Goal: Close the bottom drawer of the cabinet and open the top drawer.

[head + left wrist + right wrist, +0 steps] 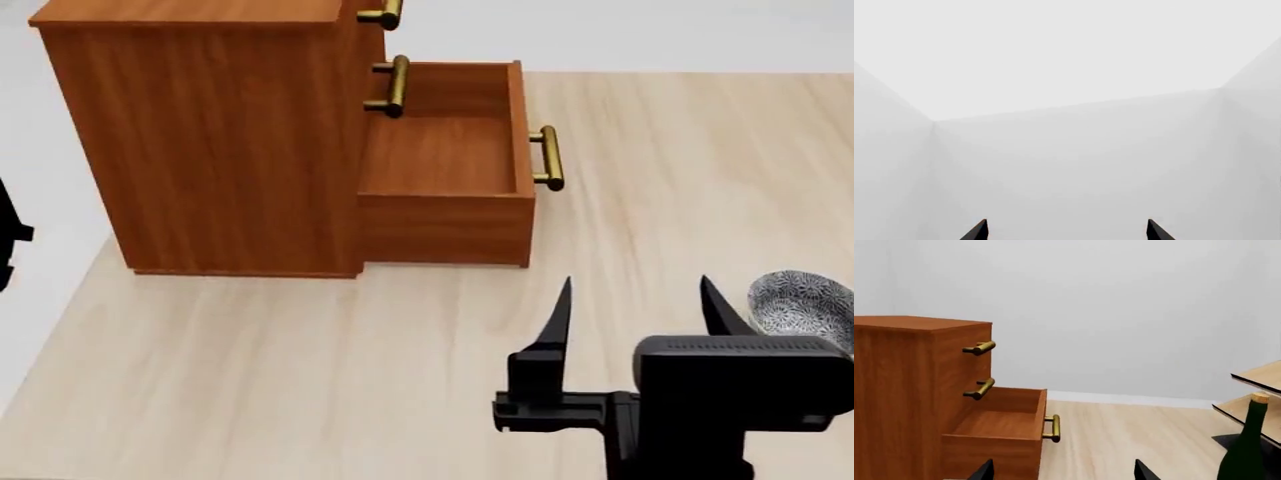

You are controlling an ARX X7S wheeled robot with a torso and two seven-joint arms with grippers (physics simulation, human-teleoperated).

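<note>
The head view looked down from above and behind the right gripper (634, 300), over a pale wood-plank floor (267, 370), with the reddish-brown wood-grain cabinet with brass bar handles (200, 140) filling the frame's upper left. The right wrist view sat low and faced level, seeing that same cabinet (901, 390) and its pulled-out bottom drawer (997, 427) from the side. The left wrist view faced only blank pale walls meeting at a corner, its dark fingertips (977, 231) along the lower edge.
</note>
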